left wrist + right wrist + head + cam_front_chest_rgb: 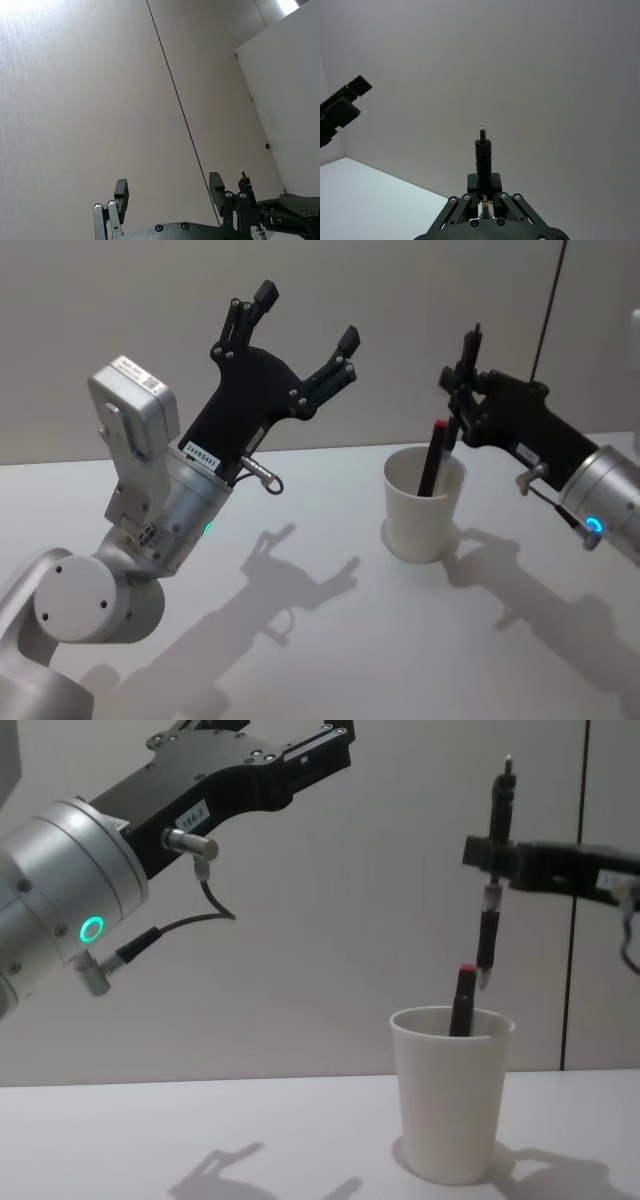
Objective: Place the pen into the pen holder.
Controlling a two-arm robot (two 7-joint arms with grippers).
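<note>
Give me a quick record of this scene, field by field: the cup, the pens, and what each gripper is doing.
cup: white paper cup, upright on the table
pen in cup: dark pen with red top, leaning inside
held pen: black pen, upright, tip just above the rim
right gripper: shut on the held pen, over the cup
left gripper: open, raised, away from the cup
task state: held pen not yet in the cup
</note>
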